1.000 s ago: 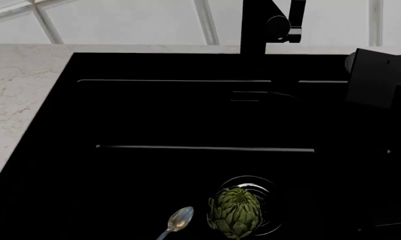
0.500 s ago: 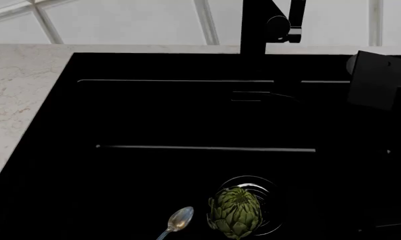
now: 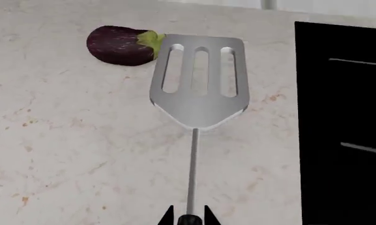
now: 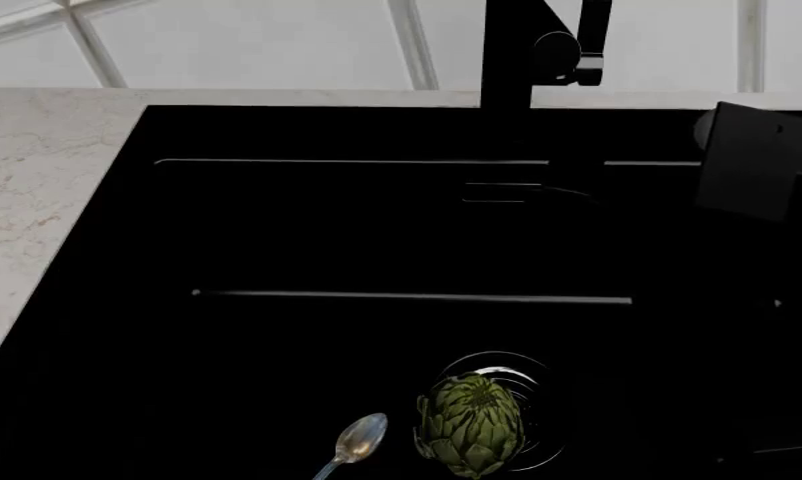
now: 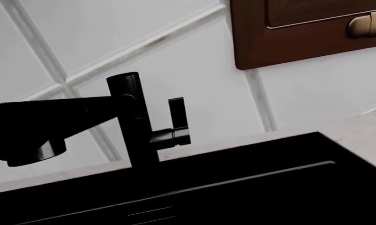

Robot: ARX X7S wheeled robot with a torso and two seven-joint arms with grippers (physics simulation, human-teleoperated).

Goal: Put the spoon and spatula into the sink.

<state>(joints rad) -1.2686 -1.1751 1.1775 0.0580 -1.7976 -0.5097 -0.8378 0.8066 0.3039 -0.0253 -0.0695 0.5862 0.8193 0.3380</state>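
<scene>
**Spatula held over the counter, spoon already in the basin**

In your left wrist view, the left gripper (image 3: 189, 216) shows only as two dark finger tips at the frame's edge, closed on the dark handle end of the spatula (image 3: 199, 82). The thin metal shaft runs straight away from the fingers to the flat head with its three slots. The head hangs over the pale marble counter (image 3: 69, 140); you cannot tell from this view whether it touches the surface or floats above it. An eggplant (image 3: 121, 44) lies on the counter just beyond the head, its green stem end next to the head's corner. The glossy black sink (image 3: 344, 122) fills one side of the frame, and the spatula is beside its edge, not over it.

In your head view, the sink (image 4: 308, 230) takes up most of the picture, with the tall black faucet (image 4: 528, 55) at its back rim. The spoon (image 4: 356, 442) lies on the basin floor, bowl up, near the round drain. An artichoke (image 4: 471, 422) sits on the drain, just beside the spoon. A dark block of the right arm (image 4: 761, 170) stands at the right edge; its gripper is not visible here.

In your right wrist view, you see the faucet (image 5: 135, 126), the sink's back rim (image 5: 238, 159), white tiled wall and a brown cabinet (image 5: 300, 33). The right gripper itself is out of frame, so its opening cannot be read.
</scene>
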